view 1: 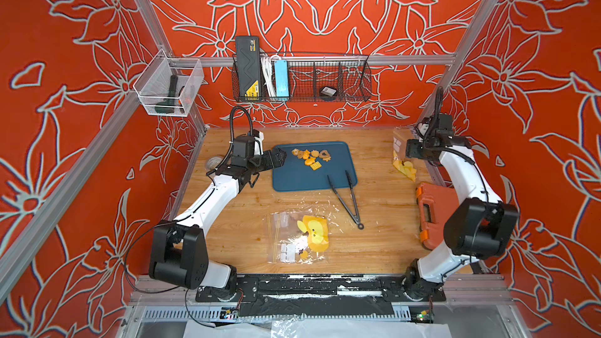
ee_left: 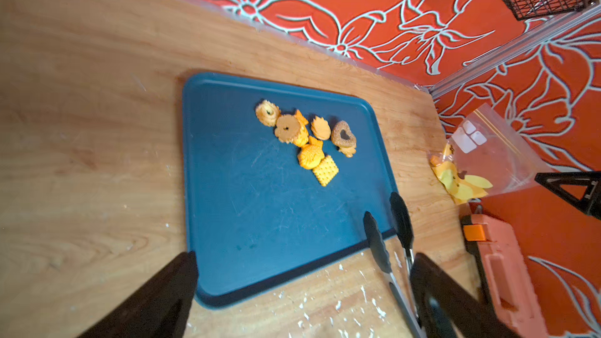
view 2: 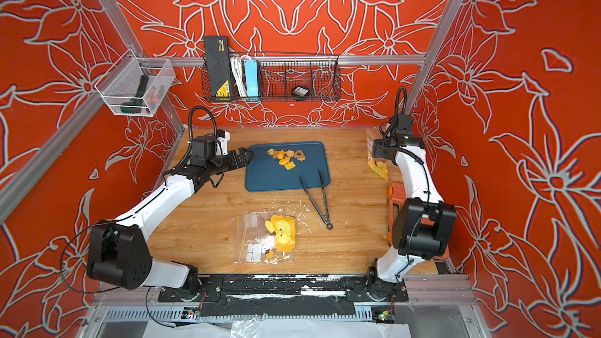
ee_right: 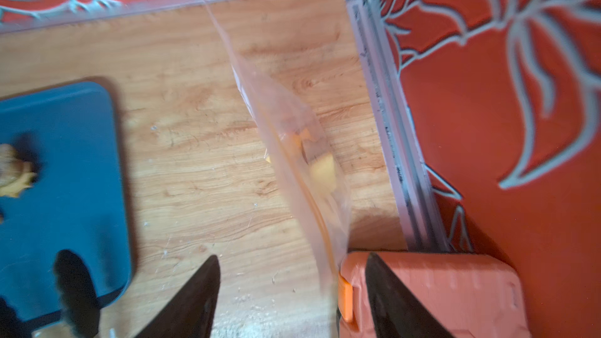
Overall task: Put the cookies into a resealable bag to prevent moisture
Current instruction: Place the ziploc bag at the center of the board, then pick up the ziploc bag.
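The cookies (view 1: 311, 158) are lying clustered on the blue tray (view 1: 292, 183), toward the counter's (view 1: 374, 245) far edge. The left fingers (ee_left: 169, 294) are hovering spread wide at the tray's far left corner, holding nothing. The right fingers (ee_right: 188, 297) are standing apart, unclenched, with a clear bag (ee_right: 292, 144) between them near the counter's far right corner.

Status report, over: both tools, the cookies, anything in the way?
Left tool open at tray edge. Right tool open, clear bag at its jaws. Cookies heaped on tray. Tongs across tray corner.
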`<action>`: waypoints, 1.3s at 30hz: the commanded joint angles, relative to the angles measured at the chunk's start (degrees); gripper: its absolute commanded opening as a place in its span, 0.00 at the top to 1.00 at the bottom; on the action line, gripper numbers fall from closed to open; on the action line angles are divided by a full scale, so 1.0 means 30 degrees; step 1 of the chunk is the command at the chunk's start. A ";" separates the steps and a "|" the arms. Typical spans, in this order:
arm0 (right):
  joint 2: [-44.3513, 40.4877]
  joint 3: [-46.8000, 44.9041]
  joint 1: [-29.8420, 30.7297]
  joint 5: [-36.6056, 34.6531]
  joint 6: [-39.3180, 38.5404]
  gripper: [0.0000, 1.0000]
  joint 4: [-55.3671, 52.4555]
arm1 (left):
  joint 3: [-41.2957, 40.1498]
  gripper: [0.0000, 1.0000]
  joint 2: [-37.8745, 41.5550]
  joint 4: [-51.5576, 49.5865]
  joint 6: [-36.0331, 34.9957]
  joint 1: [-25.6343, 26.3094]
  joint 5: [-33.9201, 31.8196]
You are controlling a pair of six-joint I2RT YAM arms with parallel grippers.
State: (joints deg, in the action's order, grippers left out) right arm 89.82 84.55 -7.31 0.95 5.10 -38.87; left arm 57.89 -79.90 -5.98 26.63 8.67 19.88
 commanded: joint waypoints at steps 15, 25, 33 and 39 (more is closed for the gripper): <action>-0.9530 -1.0339 1.4450 -0.0787 0.5163 0.39 0.0621 | -0.5384 0.00 0.8612 -0.5993 0.1602 0.7594 -0.6907; -0.7793 -1.6983 2.0952 0.2047 1.3923 0.31 0.9620 | -0.9397 0.14 1.0988 -0.6240 0.4810 0.8479 -0.6073; -0.4750 -1.7335 2.1183 0.3055 1.4693 0.30 1.2404 | -0.9818 0.29 1.0700 -0.6137 0.5788 0.8388 -0.6095; -0.3494 -1.7835 2.1187 0.3136 1.5572 0.38 1.3906 | -1.0336 0.37 1.0983 -0.5947 0.6181 0.7649 -0.5336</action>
State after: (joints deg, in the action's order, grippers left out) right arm 78.67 32.21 55.94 10.15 48.86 -0.62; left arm 27.57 -47.86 -24.29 43.68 32.58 2.92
